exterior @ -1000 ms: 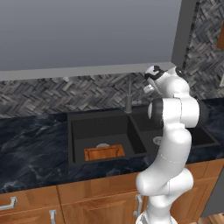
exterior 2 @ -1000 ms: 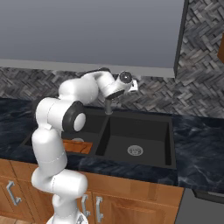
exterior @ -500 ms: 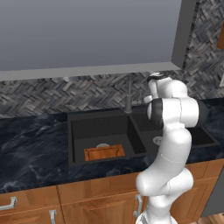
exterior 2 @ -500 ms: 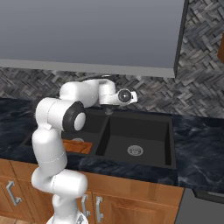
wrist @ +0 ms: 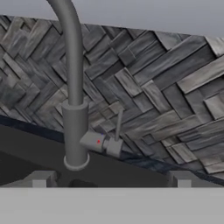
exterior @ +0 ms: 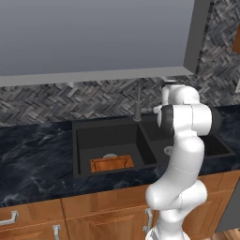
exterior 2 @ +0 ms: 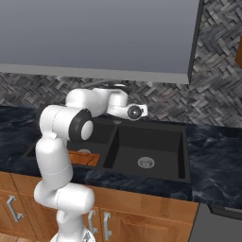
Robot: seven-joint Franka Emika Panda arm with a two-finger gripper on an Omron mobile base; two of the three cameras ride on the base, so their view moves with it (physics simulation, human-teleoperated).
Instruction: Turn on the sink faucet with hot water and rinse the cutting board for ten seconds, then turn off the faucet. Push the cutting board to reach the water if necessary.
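- Dark marbled countertop (exterior: 33, 154) runs below a grey herringbone backsplash (exterior: 56, 101), with wooden cabinet fronts (exterior: 98, 215) underneath.
- The sink (exterior: 82, 140) is a matte black double basin set into that counter.
- The cutting board (exterior: 111, 163) lies flat in the left basin, near its front wall.
- The faucet (wrist: 74, 109) stands upright behind the basins, its side lever (wrist: 118, 131) pointing up.
- The gripper (wrist: 109, 180) faces the faucet base, claw apart, holding nothing.
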